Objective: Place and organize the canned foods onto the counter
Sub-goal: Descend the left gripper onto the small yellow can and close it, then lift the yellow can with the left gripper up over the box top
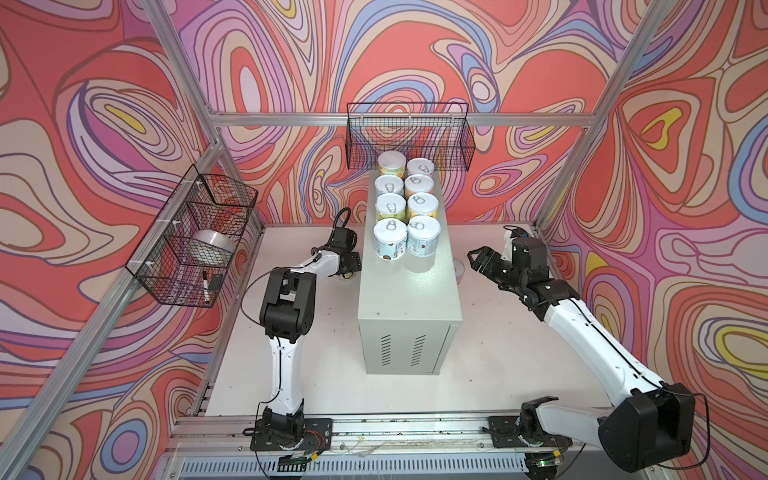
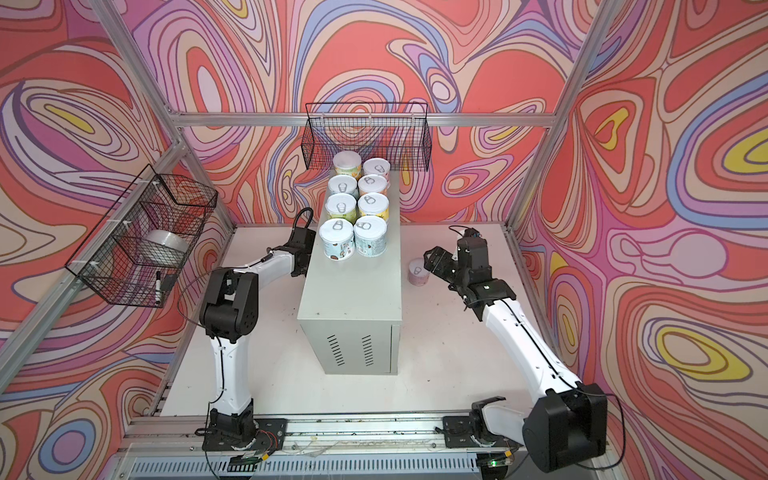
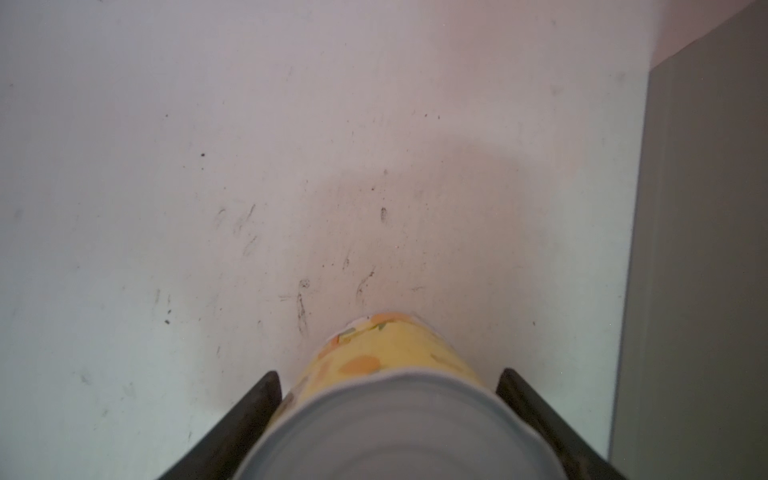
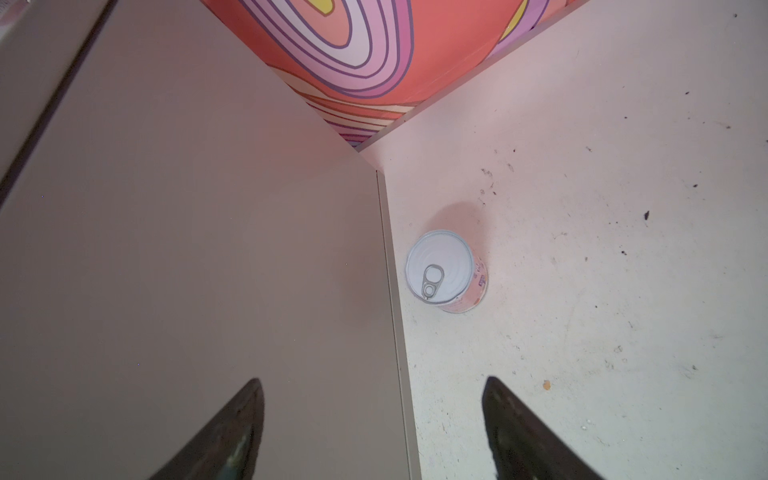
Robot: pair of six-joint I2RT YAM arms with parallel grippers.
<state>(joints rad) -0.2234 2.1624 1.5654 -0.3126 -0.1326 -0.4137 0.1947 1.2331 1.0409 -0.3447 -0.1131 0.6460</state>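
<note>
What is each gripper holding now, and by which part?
Left gripper seems to clamp the yellow can by its two opposite sides. Right gripper is open and holds nothing.

- My right gripper (image 4: pixel 374 380) is wide open, with nothing in the gap.
- My two dark fingers (image 4: pixel 232 428) have their tips well apart.
- Past one finger I see a big flat grey face of the counter (image 4: pixel 187 249).
- Past the other finger is the white table (image 4: pixel 623 311).
- The counter's edge runs forward through the gap.
- A can (image 4: pixel 440 266) stands upright on the table ahead of my jaws, closer to the finger by the table.
- It is just beside the counter's edge.
- It has a silver lid with a pull tab (image 4: pixel 431 281) and a pink label.
- The table has small dark marks.
- Far ahead is a wall (image 4: pixel 357 62) with red, pink and purple swirls.
</note>
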